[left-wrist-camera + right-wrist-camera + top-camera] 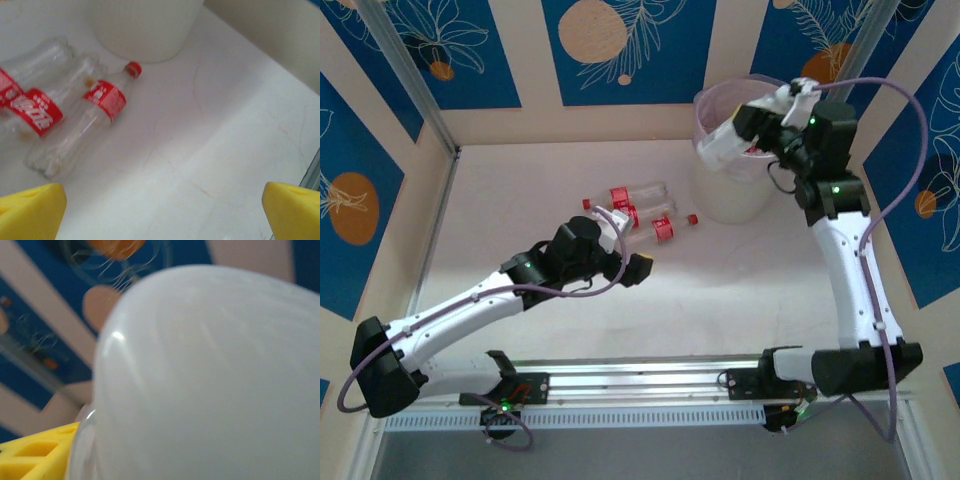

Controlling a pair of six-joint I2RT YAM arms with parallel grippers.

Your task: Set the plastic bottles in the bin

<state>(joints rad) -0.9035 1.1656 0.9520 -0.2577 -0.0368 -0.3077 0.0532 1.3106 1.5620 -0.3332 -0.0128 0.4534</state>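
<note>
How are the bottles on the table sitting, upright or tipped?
Tipped: the plastic bottles lie on their sides on the table, caps pointing sideways, near the bin.

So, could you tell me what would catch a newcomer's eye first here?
Three clear red-labelled bottles lie clustered mid-table, with the left fingers spread wide just short of them. At far right, the right fingers hang at the rim of the bin, with something whitish close against them.
</note>
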